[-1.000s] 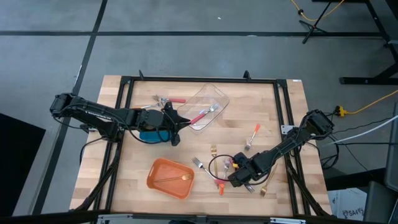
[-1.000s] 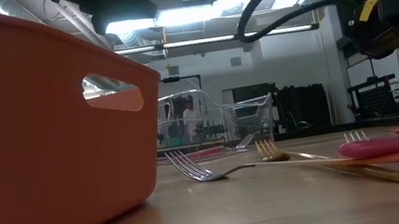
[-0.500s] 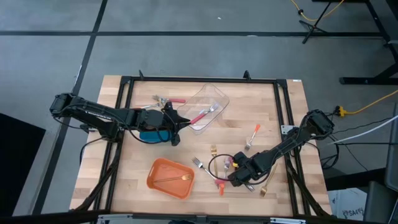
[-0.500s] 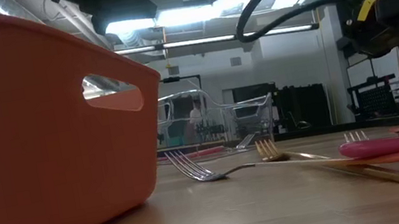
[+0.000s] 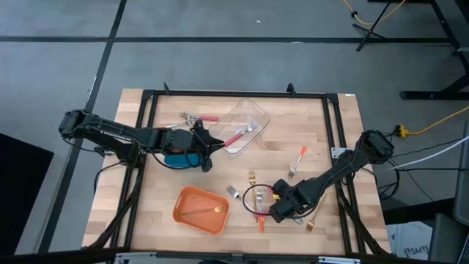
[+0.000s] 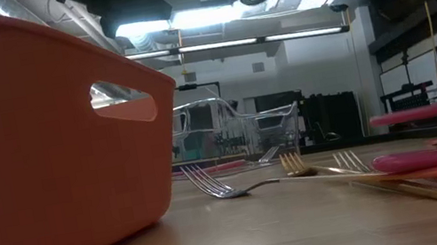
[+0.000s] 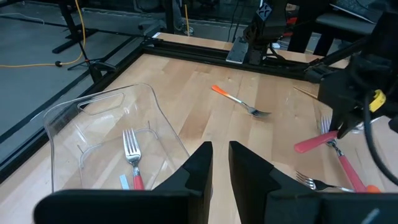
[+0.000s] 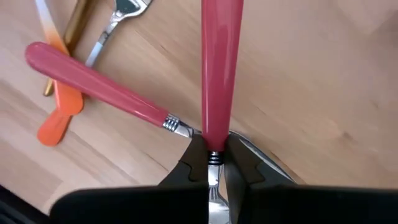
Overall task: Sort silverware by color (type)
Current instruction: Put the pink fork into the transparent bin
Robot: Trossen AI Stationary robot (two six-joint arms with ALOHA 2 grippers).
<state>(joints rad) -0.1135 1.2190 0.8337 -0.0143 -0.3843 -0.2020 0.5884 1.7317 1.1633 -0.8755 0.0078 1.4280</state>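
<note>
Two hands, one red-handled fork lifted for sorting

High view: right hand (image 5: 283, 211) at five o'clock on the desk (image 5: 322, 132) over the loose forks; left hand (image 5: 207, 144) waits at ten o'clock beside the clear container (image 5: 253, 116), which holds a red fork, probably the red forks' bin. Low view: the lifted fork (image 6: 433, 110) hangs level above the others. Left wrist view: left fingers (image 7: 200, 163) slightly apart, empty. Right wrist view: fingers pinch the red-handled fork (image 8: 221, 68) at its neck, handle forward.
</note>
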